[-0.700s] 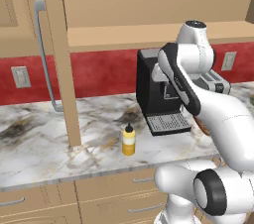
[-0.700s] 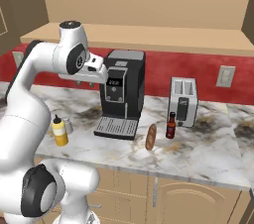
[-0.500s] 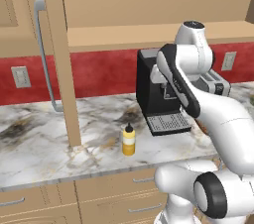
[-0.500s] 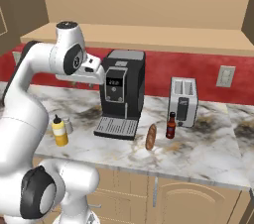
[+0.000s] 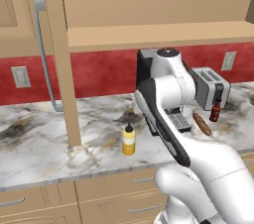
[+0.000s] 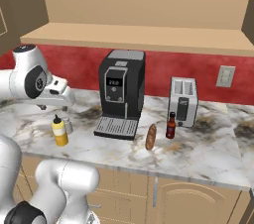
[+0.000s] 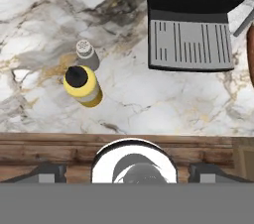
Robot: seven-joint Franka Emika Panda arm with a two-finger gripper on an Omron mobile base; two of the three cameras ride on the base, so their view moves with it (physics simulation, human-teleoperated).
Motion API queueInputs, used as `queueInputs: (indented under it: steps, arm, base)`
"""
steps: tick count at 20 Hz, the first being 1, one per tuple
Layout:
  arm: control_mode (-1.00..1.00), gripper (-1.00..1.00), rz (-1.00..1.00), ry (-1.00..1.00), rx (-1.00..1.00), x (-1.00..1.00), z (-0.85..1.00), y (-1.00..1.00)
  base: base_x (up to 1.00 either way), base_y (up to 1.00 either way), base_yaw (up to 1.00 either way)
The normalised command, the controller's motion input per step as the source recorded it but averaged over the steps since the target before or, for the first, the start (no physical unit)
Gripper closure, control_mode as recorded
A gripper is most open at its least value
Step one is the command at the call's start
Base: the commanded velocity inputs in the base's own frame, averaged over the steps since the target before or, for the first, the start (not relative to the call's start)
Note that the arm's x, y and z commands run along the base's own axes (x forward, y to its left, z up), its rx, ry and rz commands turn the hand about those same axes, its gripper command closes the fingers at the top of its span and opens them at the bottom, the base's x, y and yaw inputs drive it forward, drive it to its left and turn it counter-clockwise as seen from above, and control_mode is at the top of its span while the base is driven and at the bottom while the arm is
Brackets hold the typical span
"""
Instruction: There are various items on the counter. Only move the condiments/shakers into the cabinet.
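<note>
From above in the hand view, the yellow squeeze bottle (image 7: 82, 85) stands upright on the marble counter (image 7: 149, 99), with the small grey shaker (image 7: 86, 53) close beside it. My gripper (image 7: 128, 172) hangs well above the counter's front edge, open, with nothing between its fingers (image 7: 47, 172). In the right base view the yellow bottle (image 6: 60, 131) and shaker (image 6: 68, 126) stand left of the coffee machine, below my hand. The dark red sauce bottle (image 6: 170, 125) stands in front of the toaster, next to the brown bread loaf. The cabinet (image 5: 158, 34) above is open, its shelf bare.
A black coffee machine (image 6: 121, 91) stands mid-counter and a silver toaster (image 6: 183, 101) to its right. The cabinet door (image 5: 62, 59) hangs open left of the yellow bottle (image 5: 128, 140), grey bar handle (image 5: 42, 54) on it. Wood drawers (image 5: 114, 188) run under the counter.
The arm has swung down and left, away from the coffee machine's top, bringing the hand lower over the yellow bottle and shaker. No item on the counter has moved.
</note>
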Motion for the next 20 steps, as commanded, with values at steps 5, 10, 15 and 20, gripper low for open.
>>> queueInputs:
  steps: [5,10,15,20]
  arm:
    - [-1.00,-1.00,0.00,0.00,0.00,-0.72,-0.52,0.51]
    - [-1.00,-1.00,0.00,0.00,0.00,-0.26,-0.23,0.54]
    - [-1.00,-1.00,0.00,0.00,-0.01,0.03,-0.05,0.10]
    - [-1.00,-1.00,0.00,0.00,-0.04,0.18,-0.09,0.00]
  base:
    - [0.00,0.00,0.00]
    - [0.00,0.00,0.00]
    - [0.00,0.00,0.00]
    - [0.00,0.00,0.00]
